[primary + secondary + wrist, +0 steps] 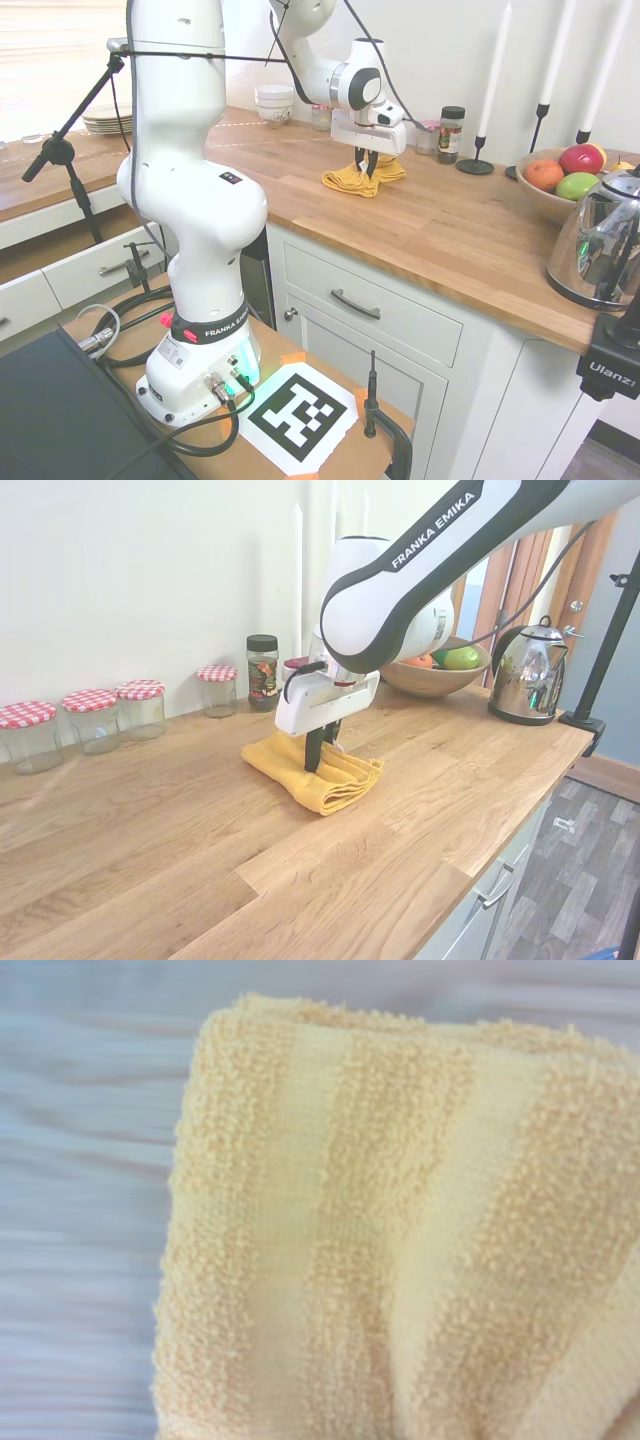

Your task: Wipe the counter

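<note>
Pinching yellow towel [318,771] at its bunched middle, hand [318,760] sits frame ctr on table [200,850]. Cloth looks soft, light, floppy; prob drags easily w/ grip at folds.

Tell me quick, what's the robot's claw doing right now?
Claw: pressed down into the folded yellow cloth on the counter, and it looks pinched shut on the cloth.

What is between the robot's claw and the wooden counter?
A folded yellow towel lies between the gripper and the counter; the second exterior view shows it best.
</note>
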You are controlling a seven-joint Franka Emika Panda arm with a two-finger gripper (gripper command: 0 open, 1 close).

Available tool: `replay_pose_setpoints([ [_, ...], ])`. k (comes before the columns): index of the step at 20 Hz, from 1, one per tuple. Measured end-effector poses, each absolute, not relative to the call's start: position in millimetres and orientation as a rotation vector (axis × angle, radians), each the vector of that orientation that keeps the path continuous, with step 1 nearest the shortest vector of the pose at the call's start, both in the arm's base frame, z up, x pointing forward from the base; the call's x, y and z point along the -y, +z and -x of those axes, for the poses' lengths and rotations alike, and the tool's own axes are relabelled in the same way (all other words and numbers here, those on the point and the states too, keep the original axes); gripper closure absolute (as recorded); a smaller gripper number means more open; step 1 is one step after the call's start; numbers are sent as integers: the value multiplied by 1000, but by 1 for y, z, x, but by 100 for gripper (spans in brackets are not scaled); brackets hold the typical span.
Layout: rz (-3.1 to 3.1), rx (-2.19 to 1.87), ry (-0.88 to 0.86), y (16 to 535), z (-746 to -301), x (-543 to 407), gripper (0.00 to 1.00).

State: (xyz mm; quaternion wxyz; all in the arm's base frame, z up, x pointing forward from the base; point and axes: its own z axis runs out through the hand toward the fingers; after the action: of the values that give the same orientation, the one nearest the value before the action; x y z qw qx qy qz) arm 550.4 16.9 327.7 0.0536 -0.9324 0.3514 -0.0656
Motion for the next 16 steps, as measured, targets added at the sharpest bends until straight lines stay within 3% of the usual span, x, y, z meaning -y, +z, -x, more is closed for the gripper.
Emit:
replay_pose_setpoints([
  [16, 2717, -1202, -207, 325, -517, 176, 100],
])
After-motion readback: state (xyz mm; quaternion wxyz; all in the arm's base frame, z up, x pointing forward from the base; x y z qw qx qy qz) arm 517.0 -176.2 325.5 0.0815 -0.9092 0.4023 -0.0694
